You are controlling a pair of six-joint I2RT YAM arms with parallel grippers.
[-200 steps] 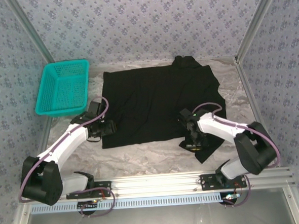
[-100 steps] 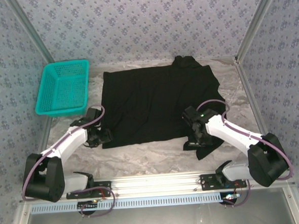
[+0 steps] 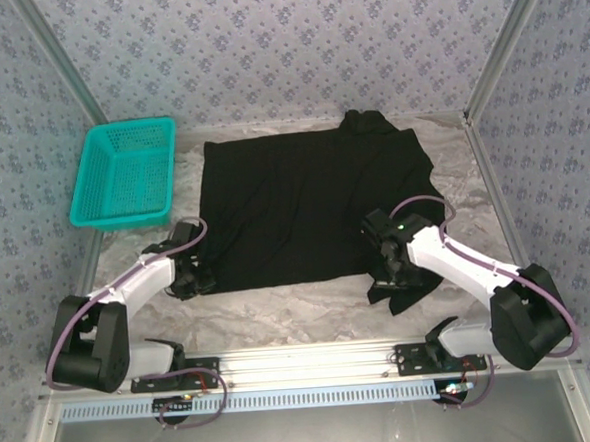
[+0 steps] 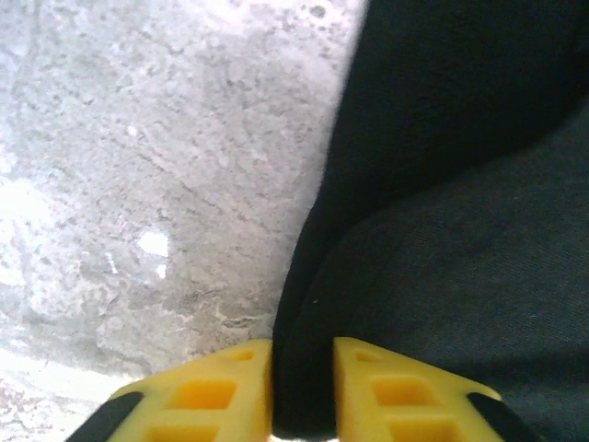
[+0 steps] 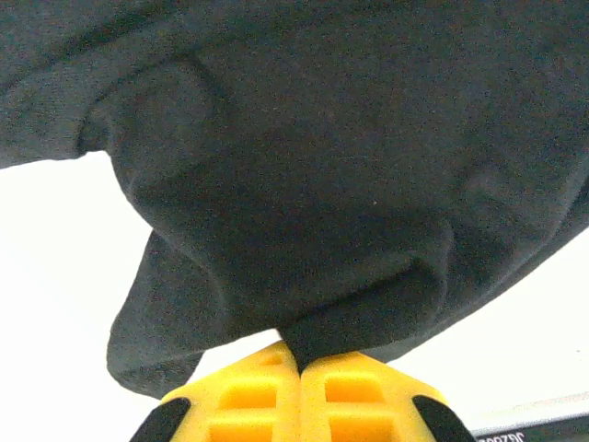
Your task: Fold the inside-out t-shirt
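Observation:
The inside-out t-shirt (image 3: 314, 205) lies spread flat in the middle of the table, plain black side up, with a bunched part at its far right top. My left gripper (image 3: 200, 280) sits at the shirt's near left corner. In the left wrist view the yellow fingers (image 4: 221, 391) stand close on either side of the black hem (image 4: 460, 230), which fills the gap of the left gripper (image 4: 302, 387). My right gripper (image 3: 389, 275) is at the near right corner. There the right gripper (image 5: 300, 364) is shut, pinching a fold of the black cloth (image 5: 350, 166) lifted off the table.
A teal basket (image 3: 123, 218) stands at the far left, beside the shirt. A grey-white marble-patterned surface covers the table. Metal frame posts rise at both sides, and an aluminium rail (image 3: 383, 354) runs along the near edge.
My left gripper slid toward the near edge to the shirt's near left corner and is closing on the hem. The right gripper shifted slightly right, still holding its fold.

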